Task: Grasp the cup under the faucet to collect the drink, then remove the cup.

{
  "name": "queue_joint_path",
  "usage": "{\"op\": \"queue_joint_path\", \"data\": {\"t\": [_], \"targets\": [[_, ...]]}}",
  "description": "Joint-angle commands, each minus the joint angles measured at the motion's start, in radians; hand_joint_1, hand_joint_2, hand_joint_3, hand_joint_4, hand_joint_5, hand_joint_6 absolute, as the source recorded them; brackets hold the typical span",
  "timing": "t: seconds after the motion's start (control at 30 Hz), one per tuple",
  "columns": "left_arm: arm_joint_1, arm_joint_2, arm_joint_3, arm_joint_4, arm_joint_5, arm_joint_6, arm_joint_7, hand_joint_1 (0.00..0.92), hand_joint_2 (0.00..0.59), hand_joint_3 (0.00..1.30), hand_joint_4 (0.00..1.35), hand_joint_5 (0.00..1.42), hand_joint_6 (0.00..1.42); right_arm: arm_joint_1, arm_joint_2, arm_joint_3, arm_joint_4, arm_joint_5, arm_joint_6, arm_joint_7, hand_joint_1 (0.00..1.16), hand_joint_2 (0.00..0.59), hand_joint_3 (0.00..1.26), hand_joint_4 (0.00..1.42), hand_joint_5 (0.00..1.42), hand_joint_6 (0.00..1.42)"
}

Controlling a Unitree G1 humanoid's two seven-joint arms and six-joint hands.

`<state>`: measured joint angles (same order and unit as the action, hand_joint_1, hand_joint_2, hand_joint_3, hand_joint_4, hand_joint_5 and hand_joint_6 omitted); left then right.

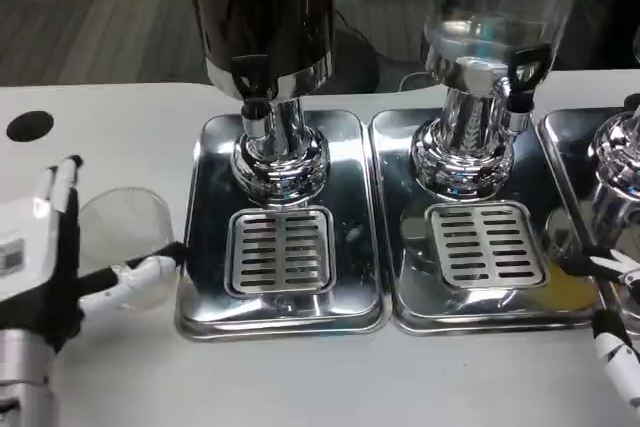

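We see the left hand (50, 262) open around the clear cup (125, 242) just left of the tray (205, 247) edge; bare table (300, 377) lies before it; right hand (615, 317), grip unclear, sits at the frame's edge.

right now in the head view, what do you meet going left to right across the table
left hand → clear plastic cup → dark drink dispenser on its steel tray → clear drink dispenser on its steel tray → right hand
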<state>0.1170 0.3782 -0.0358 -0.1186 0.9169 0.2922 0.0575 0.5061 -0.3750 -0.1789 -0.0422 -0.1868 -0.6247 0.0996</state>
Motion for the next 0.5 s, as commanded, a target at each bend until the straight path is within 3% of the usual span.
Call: {"op": "queue_joint_path", "data": {"t": [0.03,0.17,0.5], "targets": [[-0.028,0.018,-0.035,0.028,0.013,0.020,-0.011,0.257,0.031,0.05,0.00,0.24,0.47,0.002,-0.012,-0.009,0.008,0.016,-0.026,0.009,0.39,0.487,0.31,0.14,0.11,0.01],[-0.039,0.023,-0.052,0.043,0.008,0.028,-0.008,0.268,0.033,0.05,0.01,0.26,0.49,-0.001,-0.015,-0.010,0.014,0.026,-0.028,0.014,0.37,0.494,0.32,0.14,0.11,0.01],[-0.043,0.034,-0.068,0.068,-0.001,0.024,0.021,0.296,0.052,0.22,0.20,0.41,0.57,-0.017,-0.014,-0.003,0.040,0.025,-0.034,0.013,0.36,0.485,0.32,0.14,0.11,0.01]]}}
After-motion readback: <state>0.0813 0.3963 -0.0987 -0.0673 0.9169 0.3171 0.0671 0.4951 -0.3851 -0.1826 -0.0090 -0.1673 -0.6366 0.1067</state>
